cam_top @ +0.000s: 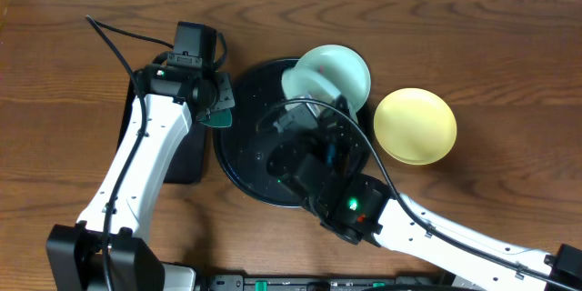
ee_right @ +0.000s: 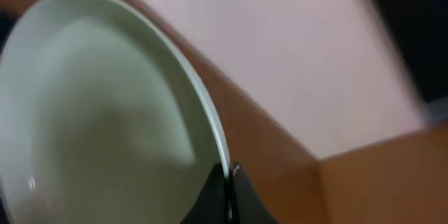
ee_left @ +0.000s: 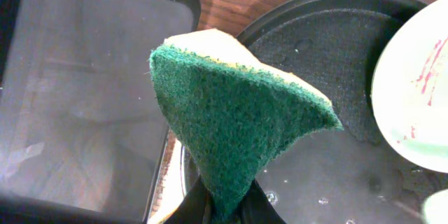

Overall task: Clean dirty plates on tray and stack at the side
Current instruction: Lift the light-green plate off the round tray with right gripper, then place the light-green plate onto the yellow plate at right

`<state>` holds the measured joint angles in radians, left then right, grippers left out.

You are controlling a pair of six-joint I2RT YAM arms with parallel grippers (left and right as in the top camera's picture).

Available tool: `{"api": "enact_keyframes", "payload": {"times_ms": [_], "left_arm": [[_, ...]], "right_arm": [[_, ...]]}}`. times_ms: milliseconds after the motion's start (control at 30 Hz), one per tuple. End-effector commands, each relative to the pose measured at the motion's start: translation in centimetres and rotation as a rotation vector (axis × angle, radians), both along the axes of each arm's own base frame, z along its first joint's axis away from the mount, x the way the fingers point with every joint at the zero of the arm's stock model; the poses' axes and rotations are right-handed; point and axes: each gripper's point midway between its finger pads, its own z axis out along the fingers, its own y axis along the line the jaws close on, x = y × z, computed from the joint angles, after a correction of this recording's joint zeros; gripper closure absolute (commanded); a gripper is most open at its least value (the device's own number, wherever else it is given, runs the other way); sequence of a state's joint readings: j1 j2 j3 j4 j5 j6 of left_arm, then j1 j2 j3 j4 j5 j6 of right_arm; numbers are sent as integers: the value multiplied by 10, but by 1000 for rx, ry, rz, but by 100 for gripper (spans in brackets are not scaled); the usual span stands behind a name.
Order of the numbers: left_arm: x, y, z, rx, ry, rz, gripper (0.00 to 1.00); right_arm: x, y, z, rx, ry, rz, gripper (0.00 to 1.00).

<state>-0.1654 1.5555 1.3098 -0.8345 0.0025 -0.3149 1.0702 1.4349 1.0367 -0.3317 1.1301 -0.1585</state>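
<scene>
Left-wrist view alone: red smears (ee_left: 429, 68) on apparently tilted aqua plate (ee_left: 409, 115)

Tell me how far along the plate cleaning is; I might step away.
Likely done: the yellow plate lies on the table beside the tray, no smears visible. In hand: the right gripper grips an aqua plate by its rim; the left gripper holds the sponge, and red smears show on a plate. Left: the second aqua plate at the tray's rim, and stacking.
</scene>
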Motion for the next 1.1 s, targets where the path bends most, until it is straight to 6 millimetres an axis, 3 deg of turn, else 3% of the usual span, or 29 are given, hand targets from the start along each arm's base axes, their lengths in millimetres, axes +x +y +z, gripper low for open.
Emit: {"api": "enact_keyframes", "payload": {"times_ms": [0, 100, 200, 433, 600, 767, 1000, 1067], "left_arm": [[3, -1, 5, -9, -11, 4, 92], [3, -1, 5, -9, -11, 4, 93], [3, -1, 5, -9, -11, 4, 92], [3, -1, 5, -9, -11, 4, 92], [3, -1, 5, -9, -11, 4, 93], [3, -1, 5, -10, -11, 4, 93], [3, -1, 5, -9, -11, 4, 92], [3, -1, 5, -9, -11, 4, 93]], "right_arm": [[-16, 26, -26, 298, 168, 82, 99], [-24, 30, -48, 481, 298, 44, 99], [-22, 33, -57, 606, 384, 23, 99], [0, 7, -46, 848, 538, 18, 99], [23, -40, -45, 994, 599, -66, 99], [36, -110, -61, 1061, 619, -273, 99], [30, -219, -88, 1051, 587, -589, 99], [26, -237, -99, 1047, 601, -646, 99]]}}
